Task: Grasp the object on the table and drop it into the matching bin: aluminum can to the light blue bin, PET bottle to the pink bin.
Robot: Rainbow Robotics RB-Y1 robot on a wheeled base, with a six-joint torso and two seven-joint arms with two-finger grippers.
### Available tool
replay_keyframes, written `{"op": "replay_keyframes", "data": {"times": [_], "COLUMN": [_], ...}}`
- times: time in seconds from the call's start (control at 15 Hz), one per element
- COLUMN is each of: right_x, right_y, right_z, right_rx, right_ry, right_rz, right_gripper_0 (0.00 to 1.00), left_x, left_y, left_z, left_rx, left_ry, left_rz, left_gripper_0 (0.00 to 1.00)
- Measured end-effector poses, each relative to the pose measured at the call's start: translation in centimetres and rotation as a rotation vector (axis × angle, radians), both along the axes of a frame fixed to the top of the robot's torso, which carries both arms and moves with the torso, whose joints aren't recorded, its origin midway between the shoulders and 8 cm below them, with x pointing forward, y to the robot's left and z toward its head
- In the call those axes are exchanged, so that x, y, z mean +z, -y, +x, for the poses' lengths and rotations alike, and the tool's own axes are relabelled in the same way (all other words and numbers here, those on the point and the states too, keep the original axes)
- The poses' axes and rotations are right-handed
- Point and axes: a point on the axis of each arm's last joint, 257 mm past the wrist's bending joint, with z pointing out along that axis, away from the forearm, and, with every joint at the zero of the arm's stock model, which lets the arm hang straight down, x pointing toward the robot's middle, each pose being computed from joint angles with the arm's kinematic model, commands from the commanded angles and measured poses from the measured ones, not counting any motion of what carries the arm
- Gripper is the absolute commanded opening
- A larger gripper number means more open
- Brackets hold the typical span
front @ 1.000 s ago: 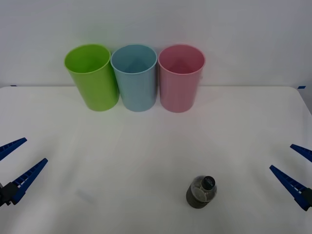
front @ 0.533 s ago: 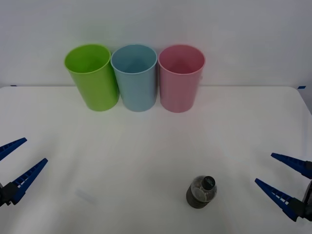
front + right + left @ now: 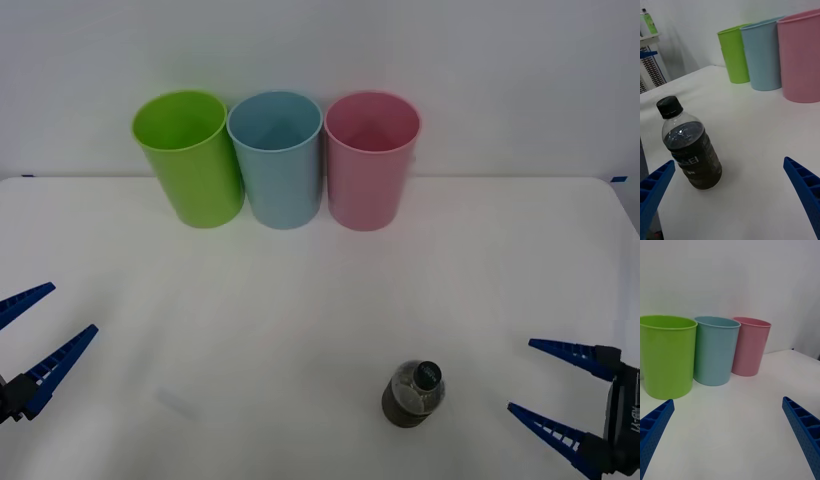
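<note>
Right gripper [image 3: 551,410]: one, fingers spread wide, holding nothing; now closer to the bottle than a second ago.
Left gripper [image 3: 25,338]: one, wide apart, empty, unmoved.
PET bottle [image 3: 413,393]: one, upright on the table [image 3: 300,300].
Bins: three in a row — lime green [image 3: 188,157], light blue bin [image 3: 277,158], pink bin [image 3: 369,158].

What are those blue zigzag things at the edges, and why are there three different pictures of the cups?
Those blue things are a robot's jaws, its two hands. One picture looks down from above its arms: the left gripper waits open at the left edge, and the right gripper is open near a small bottle. The other two pictures come from cameras on each wrist, so the blue tips poke in at the bottom corners. On the white table stand a lime green cup, a light blue bin and a pink bin in a row at the back. The bottle stands upright nearer the robot. Nothing is held yet.
</note>
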Motion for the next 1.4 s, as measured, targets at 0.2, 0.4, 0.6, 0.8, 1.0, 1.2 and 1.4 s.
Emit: {"op": "replay_keyframes", "data": {"times": [0.2,0.4,0.6,0.8,1.0,1.2,1.4], "right_x": [-1.3,-2.5,-3.6,-4.5,-4.9,-5.5,-6.0], "right_y": [-0.8,-1.5,-2.5,-3.8,-4.9,-5.9,-7.2], "right_z": [-0.5,-0.3,-0.3,-0.8,-1.3,-1.4,-1.4], "right_rx": [0.055,0.087,0.121,0.162,0.193,0.204,0.214], "right_ry": [0.01,0.07,0.107,0.105,0.1,0.093,0.088], "right_rz": [-0.031,-0.07,-0.091,-0.095,-0.091,-0.091,-0.084], "right_gripper_0": [1.0,1.0,1.0,1.0,1.0,1.0,1.0], "left_x": [0.0,0.0,0.0,0.0,0.0,0.0,0.0], "left_y": [0.0,0.0,0.0,0.0,0.0,0.0,0.0], "left_z": [0.0,0.0,0.0,0.0,0.0,0.0,0.0], "left_rx": [0.0,0.0,0.0,0.0,0.0,0.0,0.0], "left_ry": [0.0,0.0,0.0,0.0,0.0,0.0,0.0], "left_rz": [0.0,0.0,0.0,0.0,0.0,0.0,0.0], "left_gripper_0": [1.0,1.0,1.0,1.0,1.0,1.0,1.0]}}
